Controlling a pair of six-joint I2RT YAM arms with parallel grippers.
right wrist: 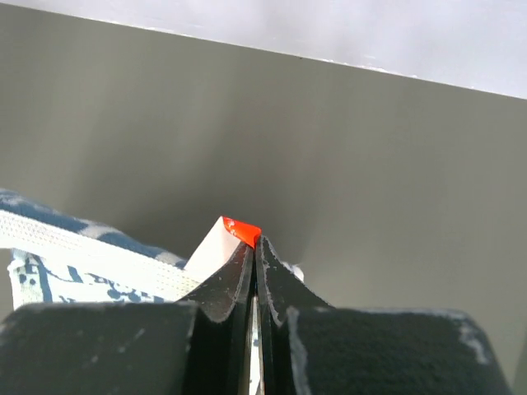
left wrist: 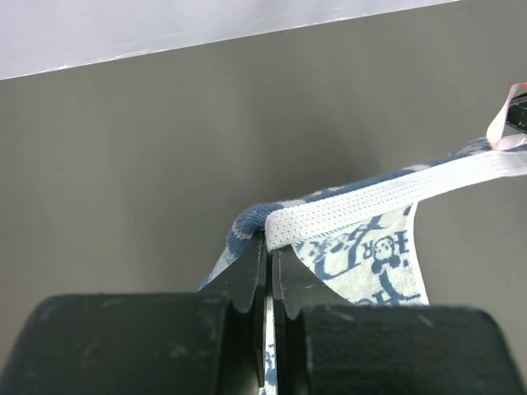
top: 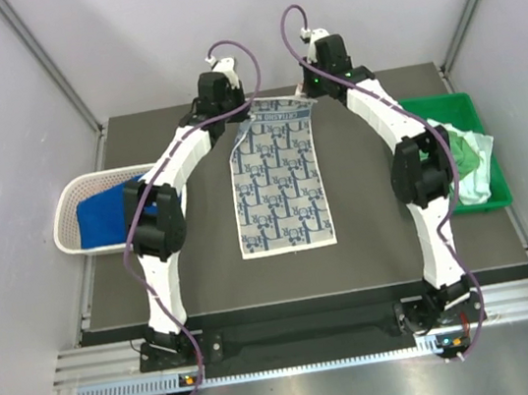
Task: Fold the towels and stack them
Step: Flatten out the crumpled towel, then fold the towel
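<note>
We have the white towel with blue-grey print (top: pixel 281 190) spread on the dark grey table (top: pixel 378 225), between the two arms. It is a long rectangle whose long axis runs from the near side to the far side. Its near short edge lies flat on the table, and its far short edge is raised and pinched at both corners. The left tool (left wrist: pixel 268 251) is clenched on the far left corner, with the woven white hem band coming out of its tips. The right tool (right wrist: pixel 254 247) is clenched on the far right corner, where a small white-and-red label (right wrist: pixel 229 234) pokes up beside the tips. We judge the cloth light, soft and limp: it will drape and trail after whichever corner is carried, and the thin hem could slip out of a shallow pinch. The hem corners therefore look like the sound place to hold, with both moved together so the edge keeps straight. A fold would likely bring the far edge toward the near one, halving the long axis. On the left, a white mesh plastic basket (top: pixel 67 199) holds a royal blue towel (top: pixel 103 218). On the right, a rigid green plastic tray (top: pixel 479 111) holds a bunched bright green towel (top: pixel 463 152) and a pale mint towel (top: pixel 476 182).
</note>
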